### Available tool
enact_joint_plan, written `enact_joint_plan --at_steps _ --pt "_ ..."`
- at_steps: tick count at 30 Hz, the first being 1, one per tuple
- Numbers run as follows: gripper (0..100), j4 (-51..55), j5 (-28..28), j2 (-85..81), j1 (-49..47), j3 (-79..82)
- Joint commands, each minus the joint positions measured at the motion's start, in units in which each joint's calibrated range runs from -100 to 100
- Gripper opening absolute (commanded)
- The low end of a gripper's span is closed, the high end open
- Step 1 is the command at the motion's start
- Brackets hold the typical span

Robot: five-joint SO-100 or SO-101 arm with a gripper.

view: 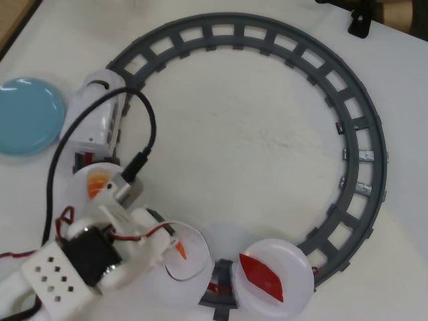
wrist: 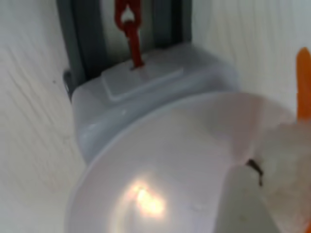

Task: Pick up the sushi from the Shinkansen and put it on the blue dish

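Note:
In the overhead view the white Shinkansen stands on the grey track's left side. The first car's white plate carries the orange sushi, partly covered by my arm. My gripper hangs right over the second car's plate, at the sushi there; its fingers are hidden under the wrist, so open or shut does not show. The blue dish lies empty at the far left. The wrist view shows a white plate close up on a car, with an orange strip at the right edge.
The grey ring track circles the table. A second plate under my arm shows an orange tip. A third plate holds a dark red pointed piece. A black cable loops over the train.

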Motion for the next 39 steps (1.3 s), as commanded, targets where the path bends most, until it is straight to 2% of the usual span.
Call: enact_joint_plan --at_steps 1,7,14,20,29,39 --pt "3 4.2 -0.4 -6.7 -4.6 -7.6" --pt "4 8.0 -2.5 -19.2 -16.2 -9.6" --pt "4 10.3 -3.7 -24.5 -32.0 -6.5" --pt "4 8.8 -3.8 -23.8 -41.3 -2.4" --pt "4 -2.2 -3.8 -23.1 -52.6 2.1" --pt "4 -7.3 -5.6 -5.1 -57.7 -5.6"
